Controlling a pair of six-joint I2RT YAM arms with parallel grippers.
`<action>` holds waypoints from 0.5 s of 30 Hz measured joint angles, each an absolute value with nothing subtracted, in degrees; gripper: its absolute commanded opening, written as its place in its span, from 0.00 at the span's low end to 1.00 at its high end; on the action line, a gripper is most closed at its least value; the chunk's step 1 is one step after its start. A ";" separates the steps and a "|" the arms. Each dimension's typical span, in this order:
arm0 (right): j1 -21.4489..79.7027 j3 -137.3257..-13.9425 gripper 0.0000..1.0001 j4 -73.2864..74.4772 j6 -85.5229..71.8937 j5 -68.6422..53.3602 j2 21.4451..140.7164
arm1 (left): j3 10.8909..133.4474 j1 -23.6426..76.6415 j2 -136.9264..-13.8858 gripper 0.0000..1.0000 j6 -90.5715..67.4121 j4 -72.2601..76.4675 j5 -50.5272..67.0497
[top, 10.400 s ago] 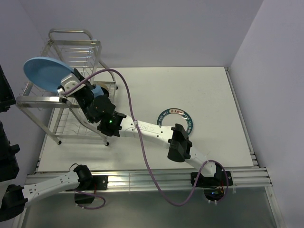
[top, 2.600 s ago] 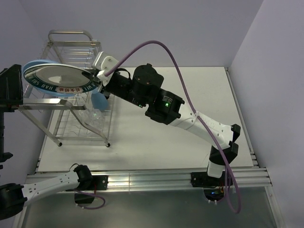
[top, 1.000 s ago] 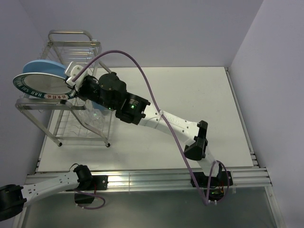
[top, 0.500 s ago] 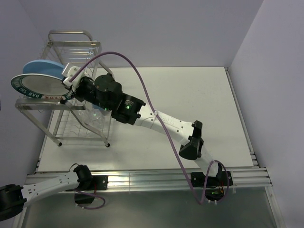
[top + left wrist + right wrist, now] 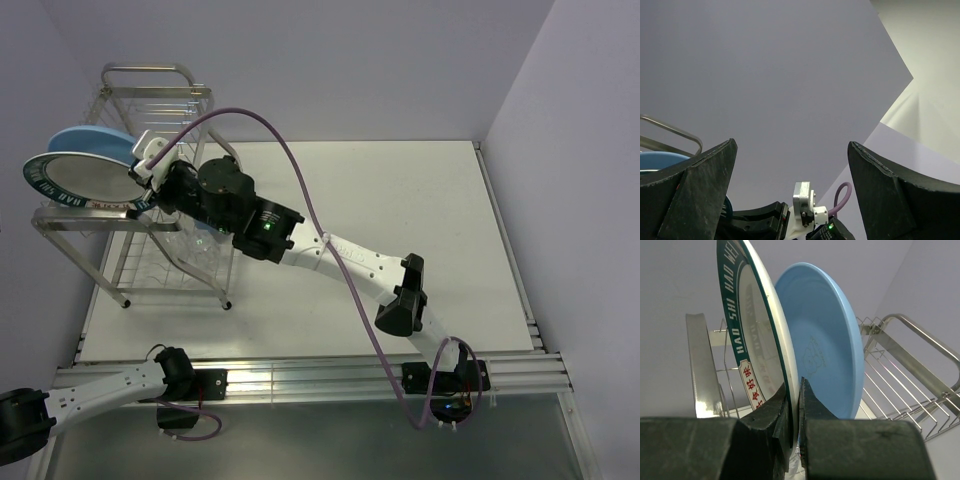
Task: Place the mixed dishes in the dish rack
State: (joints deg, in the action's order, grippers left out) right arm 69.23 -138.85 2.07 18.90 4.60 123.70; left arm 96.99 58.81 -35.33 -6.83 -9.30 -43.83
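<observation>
white plate with dark-blue lettered rim (image 5: 82, 180) stood nearly on edge over the upper tier of the dish rack (image 5: 150, 72), at the far left of the counter (image 5: 420, 210). the right pincer (image 5: 142, 186) was clamped on its right rim, and the wrist view showed the fingers (image 5: 772, 412) pressed against both faces. just beyond it the plain light-blue plate (image 5: 92, 139) leaned in the same tier, with a narrow gap between the two. whether the white plate's lower edge sat in a slot could not be told.

ten seconds before, that white plate had lain flat on the counter right of centre while the right pincer carried the blue plate at the rack. some two and a half seconds before, it had been held higher with its face tilted up; since then it had come down and turned steeper. over the last half second it barely shifted.

the left pincer (image 5: 792, 165) gaped wide with nothing in it, pointing up at the wall. the left arm (image 5: 90, 390) lay low at the near left.

the counter was matte white, with pale lilac-grey walls (image 5: 350, 60) at the far and right sides. a silver rail (image 5: 320, 375) ran along the near edge, and a purple cable (image 5: 300, 170) looped above the right arm.
</observation>
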 measured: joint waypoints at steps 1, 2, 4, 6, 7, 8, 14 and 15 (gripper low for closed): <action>69.25 -138.85 0.00 1.93 18.70 4.80 123.81 | 96.99 58.81 -35.33 0.99 -6.83 -9.30 -43.83; 69.25 -138.85 0.00 1.74 18.55 4.95 123.90 | 96.99 58.81 -35.33 0.99 -6.85 -9.30 -43.83; 69.36 -138.85 0.00 1.41 18.28 5.32 124.03 | 96.99 58.81 -35.33 0.99 -6.85 -9.30 -43.83; 69.54 -138.85 0.00 1.08 18.20 6.02 124.11 | 96.99 58.81 -35.33 0.99 -6.85 -9.30 -43.83; 69.65 -138.85 0.00 0.97 18.22 6.37 124.11 | 96.99 58.81 -35.33 0.99 -6.85 -9.30 -43.83; 69.80 -138.85 0.00 0.80 18.28 6.79 124.11 | 96.95 58.81 -35.33 0.99 -6.87 -9.30 -43.83; 70.61 -138.65 0.00 -0.03 19.07 9.15 124.11 | 96.44 58.81 -34.63 0.99 -6.87 -9.67 -43.86; 70.74 -138.43 0.01 -0.30 19.14 9.47 124.11 | 96.42 58.81 -34.46 0.99 -6.87 -9.72 -43.88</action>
State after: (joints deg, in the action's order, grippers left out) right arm 70.74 -138.43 -0.30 19.14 9.47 124.11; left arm 96.42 58.81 -34.46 -6.87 -9.72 -43.88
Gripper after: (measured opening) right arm 0.096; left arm 0.992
